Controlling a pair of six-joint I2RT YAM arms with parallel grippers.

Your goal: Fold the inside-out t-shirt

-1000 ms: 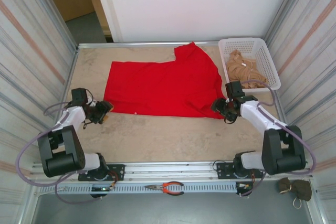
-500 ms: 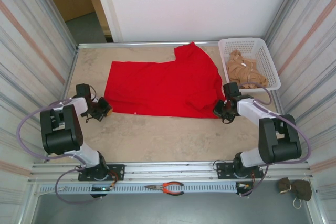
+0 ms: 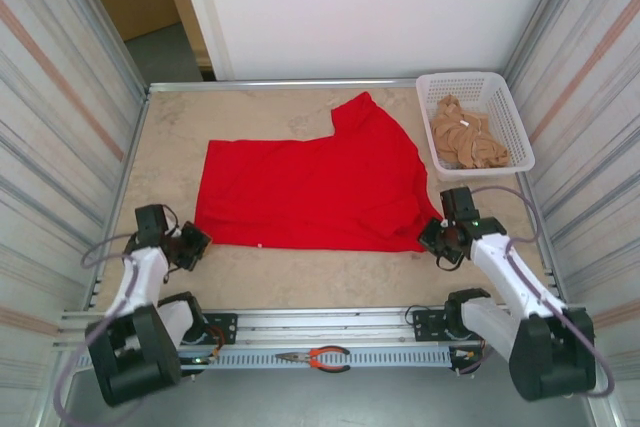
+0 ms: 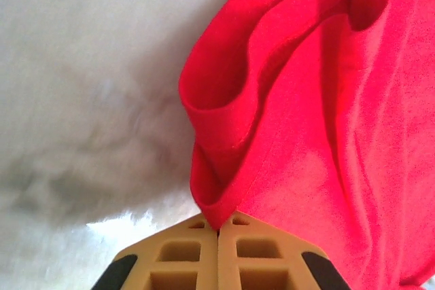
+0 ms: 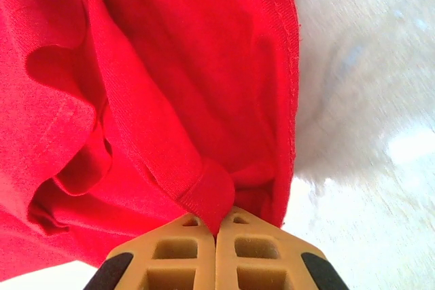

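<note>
The inside-out t-shirt (image 3: pixel 315 187) is bright red and lies spread across the middle of the table, one sleeve pointing to the far edge. My left gripper (image 3: pixel 194 243) is shut on its near left corner; in the left wrist view a red cloth fold (image 4: pixel 224 168) is pinched between the tan fingertips (image 4: pixel 194 236). My right gripper (image 3: pixel 436 238) is shut on the near right corner, where the hemmed red edge (image 5: pixel 211 198) is caught between the pads (image 5: pixel 238 236).
A white basket (image 3: pixel 506 112) holding a tan garment (image 3: pixel 462 134) stands at the far right corner. Red-handled pliers (image 3: pixel 318 356) lie on the rail in front of the arm bases. Striped walls close both sides.
Both grippers have shut on the shirt's near corners and moved toward the near edge, dragging the shirt's near hem with them.
</note>
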